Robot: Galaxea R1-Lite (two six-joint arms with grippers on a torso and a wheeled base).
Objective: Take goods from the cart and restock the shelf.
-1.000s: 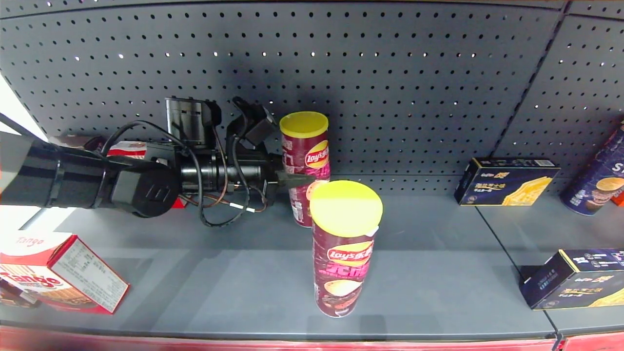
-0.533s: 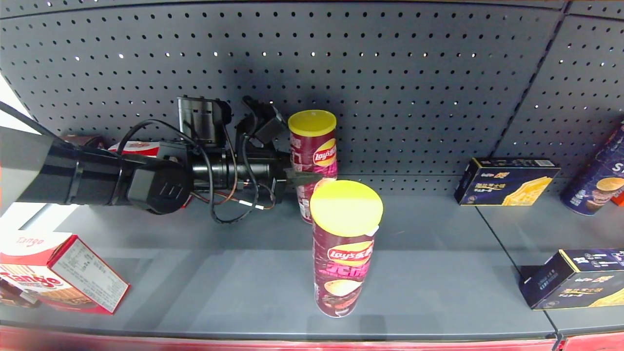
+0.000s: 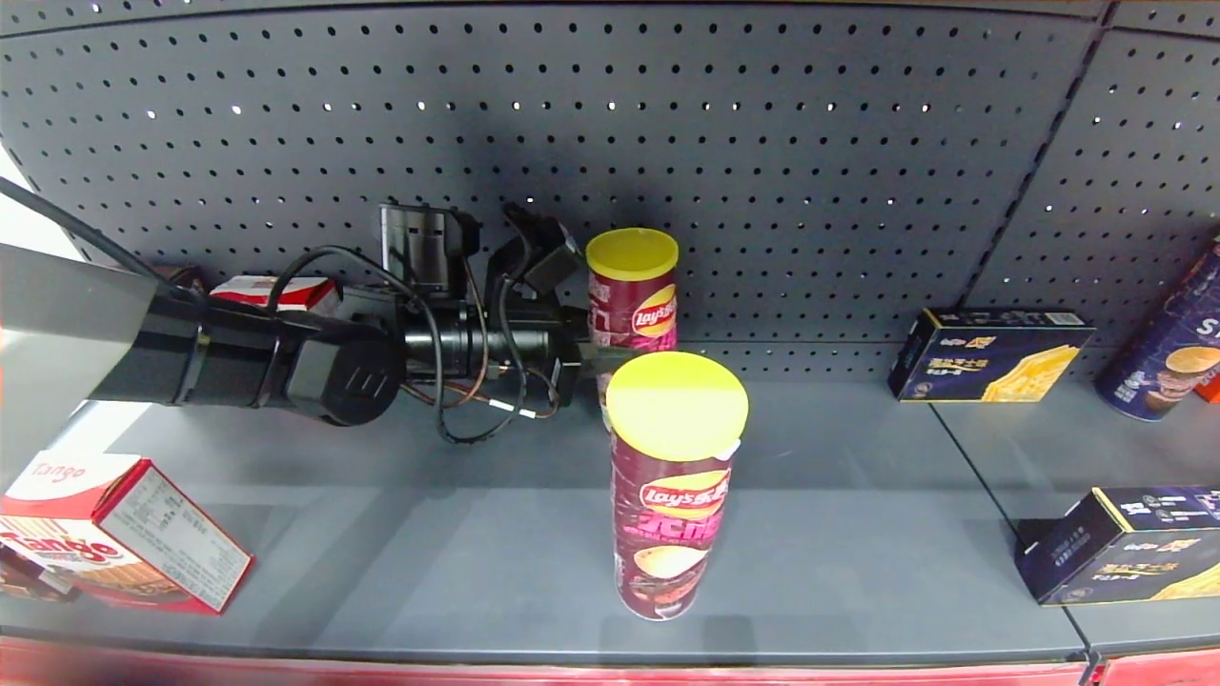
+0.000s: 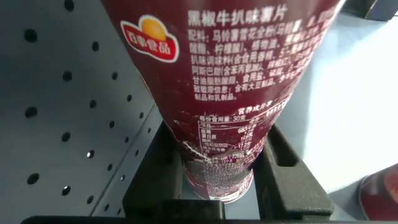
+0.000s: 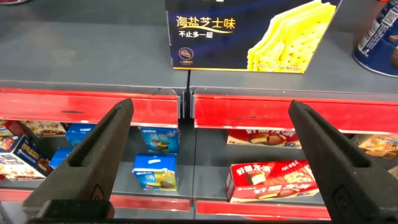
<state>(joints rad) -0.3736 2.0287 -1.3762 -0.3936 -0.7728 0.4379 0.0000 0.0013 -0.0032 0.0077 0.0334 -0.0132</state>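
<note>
Maroon cans, two: rear can (image 3: pixel 631 291) clamped in left pincer (image 4: pixel 219 186), front can (image 3: pixel 672 486) standing free; right pincer (image 5: pixel 211 109) spread apart.

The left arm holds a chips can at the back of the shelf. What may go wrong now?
1. The held chips can is close behind the front chips can; the left gripper might knock the front one over.
2. Releasing the held can tilted may topple it.
</note>
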